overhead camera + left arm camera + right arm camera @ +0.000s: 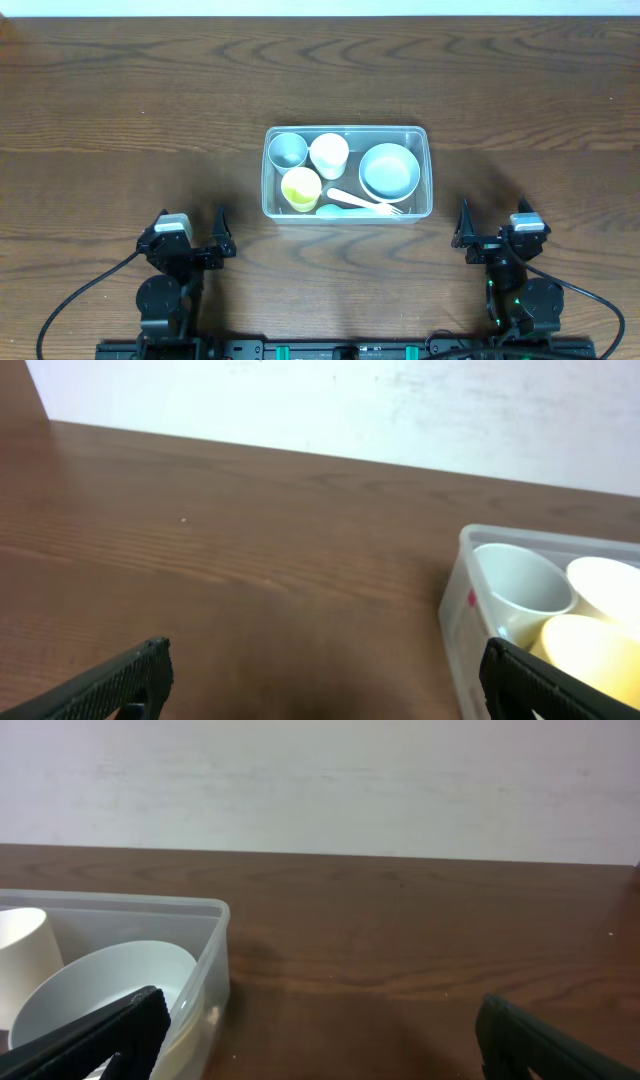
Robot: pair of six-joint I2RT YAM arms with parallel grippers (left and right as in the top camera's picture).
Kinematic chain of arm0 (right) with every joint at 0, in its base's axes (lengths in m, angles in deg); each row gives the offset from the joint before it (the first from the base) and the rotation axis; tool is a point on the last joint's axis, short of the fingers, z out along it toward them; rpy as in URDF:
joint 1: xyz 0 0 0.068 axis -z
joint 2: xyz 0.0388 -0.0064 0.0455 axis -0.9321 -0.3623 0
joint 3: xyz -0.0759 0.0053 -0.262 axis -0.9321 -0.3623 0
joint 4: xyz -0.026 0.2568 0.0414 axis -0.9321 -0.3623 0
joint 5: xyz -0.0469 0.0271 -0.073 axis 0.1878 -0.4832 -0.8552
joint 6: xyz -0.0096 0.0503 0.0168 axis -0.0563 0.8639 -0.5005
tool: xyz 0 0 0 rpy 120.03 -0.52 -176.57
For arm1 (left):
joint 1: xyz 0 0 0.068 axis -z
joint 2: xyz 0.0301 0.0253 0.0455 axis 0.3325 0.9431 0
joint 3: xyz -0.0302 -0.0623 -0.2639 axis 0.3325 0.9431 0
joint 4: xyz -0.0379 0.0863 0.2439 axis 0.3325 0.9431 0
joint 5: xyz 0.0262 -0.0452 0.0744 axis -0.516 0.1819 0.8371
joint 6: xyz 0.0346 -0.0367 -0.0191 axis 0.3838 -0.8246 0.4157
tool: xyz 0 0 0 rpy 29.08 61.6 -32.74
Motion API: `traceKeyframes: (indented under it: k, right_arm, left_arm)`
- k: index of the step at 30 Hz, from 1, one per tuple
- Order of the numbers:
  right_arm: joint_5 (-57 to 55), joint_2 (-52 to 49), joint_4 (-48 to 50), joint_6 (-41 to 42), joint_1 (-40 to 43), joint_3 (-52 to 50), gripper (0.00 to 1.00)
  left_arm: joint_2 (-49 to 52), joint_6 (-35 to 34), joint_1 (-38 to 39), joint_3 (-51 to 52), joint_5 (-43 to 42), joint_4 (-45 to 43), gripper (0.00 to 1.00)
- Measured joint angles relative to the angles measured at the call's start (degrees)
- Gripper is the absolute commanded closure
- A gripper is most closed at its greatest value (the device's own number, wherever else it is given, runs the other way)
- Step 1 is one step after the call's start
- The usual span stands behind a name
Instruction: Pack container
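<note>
The clear plastic container [420, 135] sits at the table's middle. Inside are a pale-blue cup [288, 150], a white cup [329, 153], a yellow cup [301, 187], stacked pale-blue bowls [389, 170] and pale spoon and fork [360, 204]. My left gripper [212, 232] is open and empty near the front edge, left of the container. My right gripper [478, 228] is open and empty, right of it. The container's corner shows in the left wrist view [462, 600] and in the right wrist view [210, 960].
Dark wooden table [120, 110] all around the container. A white wall [320, 780] stands behind the far edge. Black cables [80, 295] run from both grippers at the front.
</note>
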Motion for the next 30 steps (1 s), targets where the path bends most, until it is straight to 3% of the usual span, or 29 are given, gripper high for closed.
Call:
traceKeyframes:
  k: [13,30]
  right_arm:
    - [0.00,0.00,0.02,0.00,0.00,0.00,0.01]
    - [0.00,0.00,0.02,0.02,0.00,0.00,0.01]
  left_arm:
    - [-0.11,0.44,0.00,2.86,1.05,-7.76,0.02]
    - [-0.11,0.63,-0.02,2.93,1.27,-7.30,0.02]
